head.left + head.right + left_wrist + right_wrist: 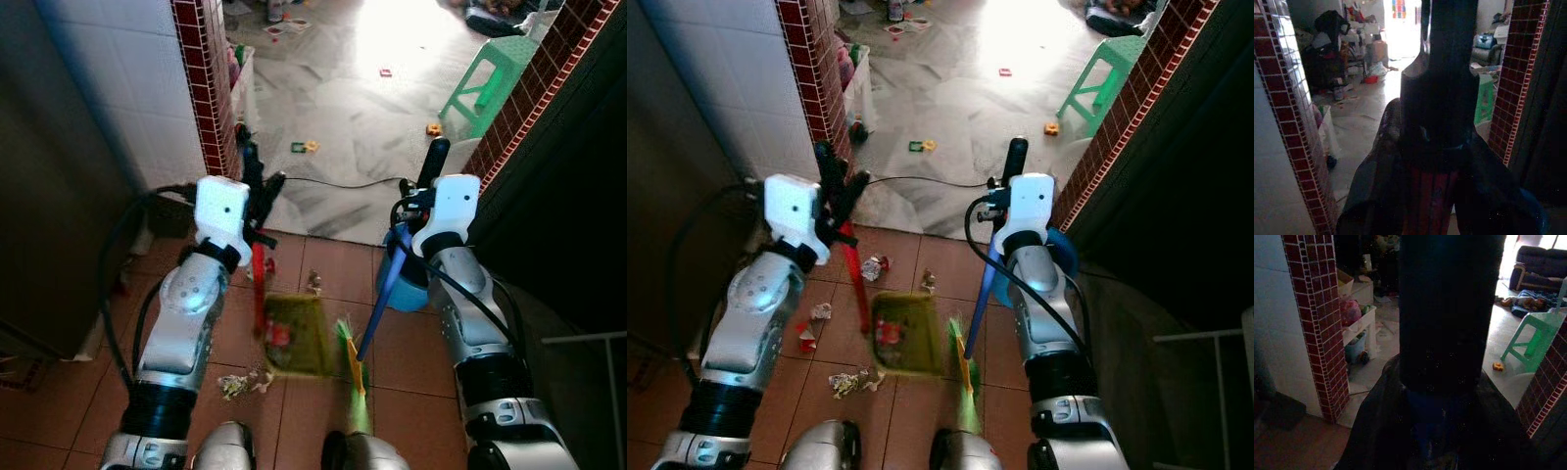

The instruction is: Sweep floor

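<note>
Left gripper (835, 186): clenched on the red handle (856, 279) of a green dustpan (904, 335), which was held just off the brown tiled floor (921, 264). Right gripper (1009, 176): clenched on a blue-handled broom (982, 296), bristles just right of the dustpan. Paper scraps (852, 381) were scattered near left.

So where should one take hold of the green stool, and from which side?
The green stool stands upright on the pale floor, beyond the two grippers. Its flat seat edge looks the best part to grip, coming from above on the open floor side, since the brick wall stands close behind it.
</note>
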Controlling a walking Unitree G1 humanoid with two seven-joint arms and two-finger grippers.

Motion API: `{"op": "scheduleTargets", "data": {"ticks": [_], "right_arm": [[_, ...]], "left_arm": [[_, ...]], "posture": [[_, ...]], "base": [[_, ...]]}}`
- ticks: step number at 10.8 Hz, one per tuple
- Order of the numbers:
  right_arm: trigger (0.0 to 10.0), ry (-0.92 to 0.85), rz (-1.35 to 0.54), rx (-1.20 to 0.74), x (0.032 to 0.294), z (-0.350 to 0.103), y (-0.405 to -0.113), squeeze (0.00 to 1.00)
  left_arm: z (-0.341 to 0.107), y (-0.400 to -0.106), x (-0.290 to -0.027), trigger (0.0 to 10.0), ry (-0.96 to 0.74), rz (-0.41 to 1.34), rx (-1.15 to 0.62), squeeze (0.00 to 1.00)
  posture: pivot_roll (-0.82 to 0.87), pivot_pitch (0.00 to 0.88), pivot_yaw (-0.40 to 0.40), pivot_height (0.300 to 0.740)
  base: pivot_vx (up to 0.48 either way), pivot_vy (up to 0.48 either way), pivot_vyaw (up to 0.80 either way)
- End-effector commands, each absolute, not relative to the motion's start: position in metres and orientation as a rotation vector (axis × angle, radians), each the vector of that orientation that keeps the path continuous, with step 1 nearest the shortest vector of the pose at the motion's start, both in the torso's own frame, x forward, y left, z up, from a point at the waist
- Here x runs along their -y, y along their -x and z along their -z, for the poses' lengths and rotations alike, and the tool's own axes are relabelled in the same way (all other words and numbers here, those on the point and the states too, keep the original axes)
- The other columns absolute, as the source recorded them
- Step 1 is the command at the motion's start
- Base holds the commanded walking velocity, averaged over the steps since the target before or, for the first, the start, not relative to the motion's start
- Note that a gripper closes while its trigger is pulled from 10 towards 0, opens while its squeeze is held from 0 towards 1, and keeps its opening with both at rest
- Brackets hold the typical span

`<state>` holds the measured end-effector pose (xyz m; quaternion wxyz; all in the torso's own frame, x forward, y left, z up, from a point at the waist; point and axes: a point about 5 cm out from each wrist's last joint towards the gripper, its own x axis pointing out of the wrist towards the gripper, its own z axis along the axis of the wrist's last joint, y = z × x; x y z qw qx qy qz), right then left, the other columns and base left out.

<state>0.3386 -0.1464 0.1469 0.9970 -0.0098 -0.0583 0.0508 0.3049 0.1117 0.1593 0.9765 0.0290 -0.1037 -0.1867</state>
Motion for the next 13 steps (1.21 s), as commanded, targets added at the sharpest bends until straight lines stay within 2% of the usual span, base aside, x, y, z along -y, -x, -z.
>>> {"op": "scheduleTargets", "data": {"ticks": [1,6,9,13], "right_arm": [[10.0,0.035,-0.095,0.16,0.151,-0.158,-0.338,0.0],[10.0,0.017,-0.065,0.133,0.16,-0.152,-0.342,0.0],[10.0,0.036,-0.066,0.124,0.16,-0.149,-0.34,0.0],[10.0,0.058,-0.048,0.13,0.166,-0.149,-0.339,0.0]], "left_arm": [[-0.16,-0.302,-0.103,10.0,-0.023,0.415,0.225,0.0],[-0.141,-0.287,-0.107,10.0,0.015,0.443,0.164,0.0],[-0.158,-0.292,-0.113,10.0,0.032,0.47,0.236,0.0],[-0.176,-0.301,-0.121,10.0,-0.027,0.471,0.327,0.0]], "posture": [[0.03,0.06,-0.044,0.74],[0.04,0.031,-0.054,0.74],[0.04,0.044,-0.054,0.74],[0.03,0.059,-0.056,0.74]], "base": [[0.0,0.0,-0.8],[0.0,0.0,-0.8],[0.0,0.0,-0.76],[0.0,0.0,0.0]]}}
